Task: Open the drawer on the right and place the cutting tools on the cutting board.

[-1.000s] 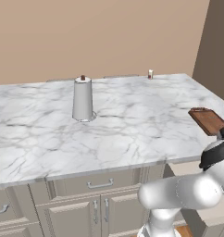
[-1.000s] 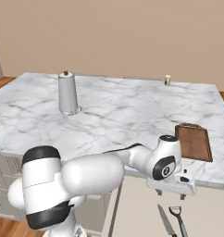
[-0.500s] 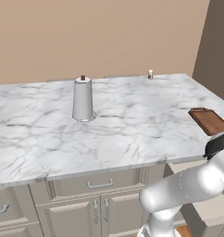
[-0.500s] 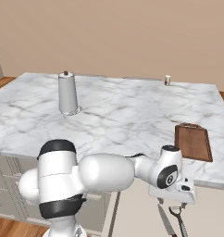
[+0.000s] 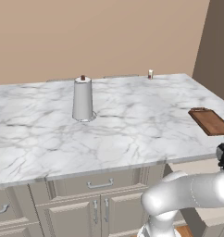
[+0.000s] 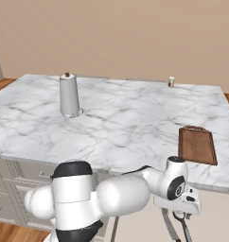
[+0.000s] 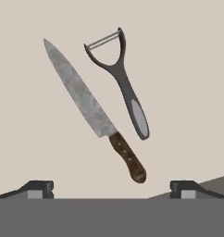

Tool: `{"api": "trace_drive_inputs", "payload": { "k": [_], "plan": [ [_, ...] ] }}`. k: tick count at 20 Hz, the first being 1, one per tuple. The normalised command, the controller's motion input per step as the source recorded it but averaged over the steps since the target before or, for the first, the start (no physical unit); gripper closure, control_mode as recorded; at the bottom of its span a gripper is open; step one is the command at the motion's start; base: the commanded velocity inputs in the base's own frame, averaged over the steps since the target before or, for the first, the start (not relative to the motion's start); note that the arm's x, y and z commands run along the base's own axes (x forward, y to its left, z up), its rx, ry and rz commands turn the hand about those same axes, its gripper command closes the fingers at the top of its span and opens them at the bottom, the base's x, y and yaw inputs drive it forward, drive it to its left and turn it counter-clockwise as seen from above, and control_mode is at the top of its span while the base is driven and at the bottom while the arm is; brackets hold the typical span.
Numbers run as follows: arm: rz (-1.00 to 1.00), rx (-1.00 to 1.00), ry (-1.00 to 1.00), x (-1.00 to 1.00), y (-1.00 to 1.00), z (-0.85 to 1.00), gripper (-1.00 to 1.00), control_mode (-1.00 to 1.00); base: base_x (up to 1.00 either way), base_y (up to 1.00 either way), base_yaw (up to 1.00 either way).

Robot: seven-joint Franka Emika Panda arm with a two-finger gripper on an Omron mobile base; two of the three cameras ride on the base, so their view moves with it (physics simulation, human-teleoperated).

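Gripper (image 7: 111,187) spread wide, empty, above pale beige drawer (image 7: 178,69) floor. Inside: steel-bladed knife with brown riveted wooden handle (image 7: 93,111), beside dark grey Y-shaped peeler (image 7: 121,78). Reddish-brown rectangular wooden cutting board (image 6: 197,145) on marble counter (image 6: 121,123), right.

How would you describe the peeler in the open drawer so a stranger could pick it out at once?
Look into the pale beige drawer beneath the open gripper. Two tools lie there side by side, not touching. The peeler is the dark grey one with a Y-shaped head and thin blade; the knife has a long steel blade and brown handle.
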Motion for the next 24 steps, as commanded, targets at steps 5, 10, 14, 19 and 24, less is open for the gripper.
{"api": "trace_drive_inputs", "payload": {
  "k": [5,10,14,19,24],
  "plan": [
    [0.00,0.00,0.00,0.00,-0.06,-0.16,-1.00,-1.00,0.00,0.00,0.00],
    [0.00,0.00,0.00,0.00,0.00,-0.13,-1.00,-1.00,0.00,0.00,0.00],
    [0.00,0.00,0.00,0.00,0.00,-0.11,-1.00,-1.00,0.00,0.00,0.00],
    [0.00,0.00,0.00,0.00,0.00,-0.03,-1.00,-1.00,0.00,0.00,0.00],
    [0.01,0.00,0.02,0.03,-0.03,0.00,-1.00,-1.00,0.00,0.00,0.00]
  ]
}}
